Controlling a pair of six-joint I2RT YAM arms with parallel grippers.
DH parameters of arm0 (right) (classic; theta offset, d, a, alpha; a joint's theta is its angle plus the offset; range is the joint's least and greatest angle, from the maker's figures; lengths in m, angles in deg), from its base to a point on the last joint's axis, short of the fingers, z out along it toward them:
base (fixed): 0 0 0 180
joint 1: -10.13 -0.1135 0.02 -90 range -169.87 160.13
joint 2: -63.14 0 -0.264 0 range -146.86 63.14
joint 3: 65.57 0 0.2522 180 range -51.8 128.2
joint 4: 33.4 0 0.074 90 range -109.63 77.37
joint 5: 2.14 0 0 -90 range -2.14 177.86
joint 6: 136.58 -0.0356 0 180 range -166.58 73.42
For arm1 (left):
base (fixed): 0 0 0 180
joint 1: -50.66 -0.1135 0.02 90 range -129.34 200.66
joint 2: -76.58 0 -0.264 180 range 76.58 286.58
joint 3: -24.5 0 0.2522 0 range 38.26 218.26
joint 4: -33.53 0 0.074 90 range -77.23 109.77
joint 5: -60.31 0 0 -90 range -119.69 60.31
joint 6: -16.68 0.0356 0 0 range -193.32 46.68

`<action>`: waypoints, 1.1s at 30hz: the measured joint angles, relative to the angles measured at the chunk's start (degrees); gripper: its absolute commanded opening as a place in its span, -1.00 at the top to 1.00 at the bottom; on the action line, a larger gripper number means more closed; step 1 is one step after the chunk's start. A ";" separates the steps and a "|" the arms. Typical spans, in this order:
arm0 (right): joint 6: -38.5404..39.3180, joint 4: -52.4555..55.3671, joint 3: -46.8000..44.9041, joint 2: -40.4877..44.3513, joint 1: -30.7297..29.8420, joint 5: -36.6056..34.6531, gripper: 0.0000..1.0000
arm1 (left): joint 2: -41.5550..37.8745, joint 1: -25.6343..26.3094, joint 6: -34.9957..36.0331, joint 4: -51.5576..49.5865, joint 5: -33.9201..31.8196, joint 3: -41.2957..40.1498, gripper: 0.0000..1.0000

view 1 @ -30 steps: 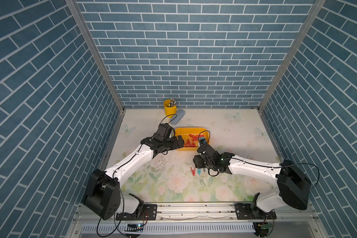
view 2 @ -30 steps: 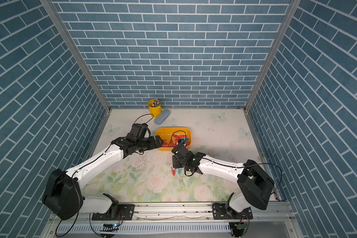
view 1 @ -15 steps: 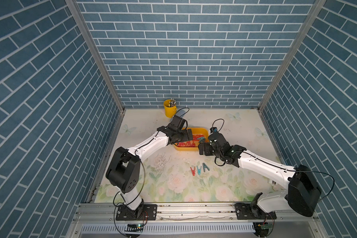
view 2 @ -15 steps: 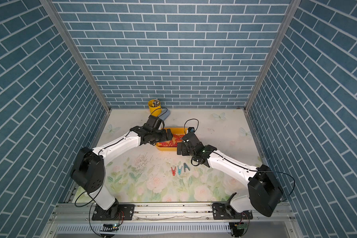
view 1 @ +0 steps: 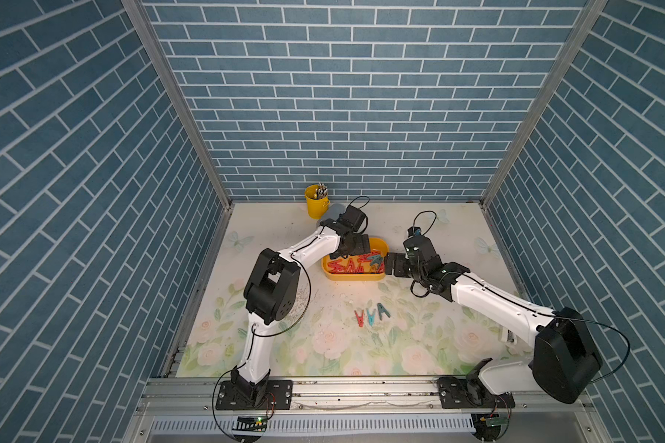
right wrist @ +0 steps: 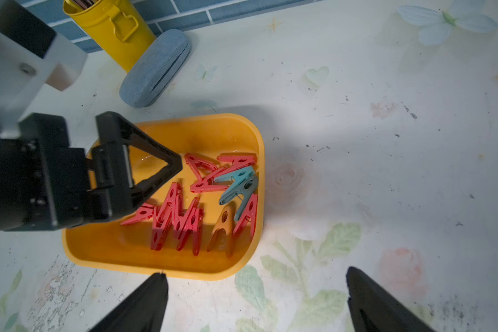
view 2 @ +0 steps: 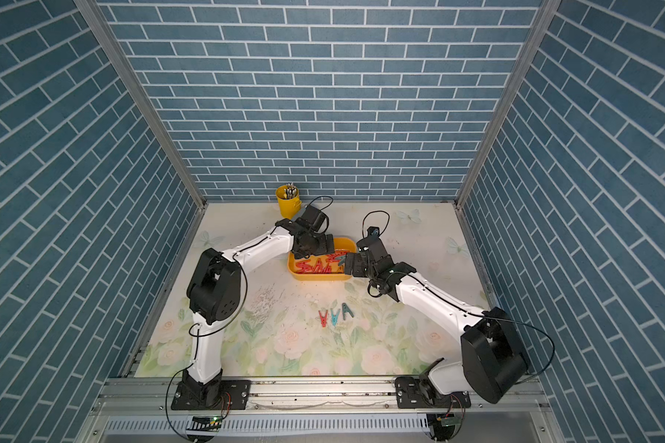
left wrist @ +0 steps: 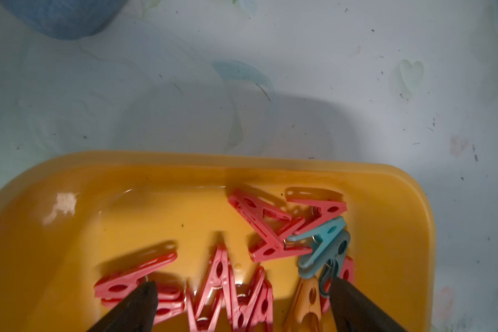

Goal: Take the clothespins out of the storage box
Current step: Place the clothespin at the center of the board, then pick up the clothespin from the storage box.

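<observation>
Left gripper (left wrist: 242, 283) moved over storage box (right wrist: 144, 258) holding clothespins (right wrist: 184, 221)

White links (view 1: 308, 245), black joints (view 1: 271, 285), looping cables (view 1: 423, 211), triangular fingers (right wrist: 141, 310)

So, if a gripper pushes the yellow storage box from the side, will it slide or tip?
Probably slide: the storage box is shallow and wide. It looks like thin plastic, so likely light. The clothespins lie loose inside and may shift.
</observation>
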 measured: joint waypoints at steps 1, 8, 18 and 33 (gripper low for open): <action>0.00 -0.13 0.00 0.00 0.22 0.28 -0.99 | 1.22 0.22 0.02 -0.96 -0.39 1.49 -1.00; 0.63 -0.46 -0.22 0.00 1.14 1.81 -0.99 | 9.20 1.31 0.83 -6.91 -4.35 10.38 -0.93; 0.87 -0.48 -1.40 0.00 1.49 2.69 -0.99 | 10.91 1.36 3.04 -12.61 -13.42 11.96 -0.89; 0.85 -0.90 -2.03 0.07 1.49 3.34 -0.99 | 10.91 1.46 3.32 -12.68 -13.55 12.04 -0.49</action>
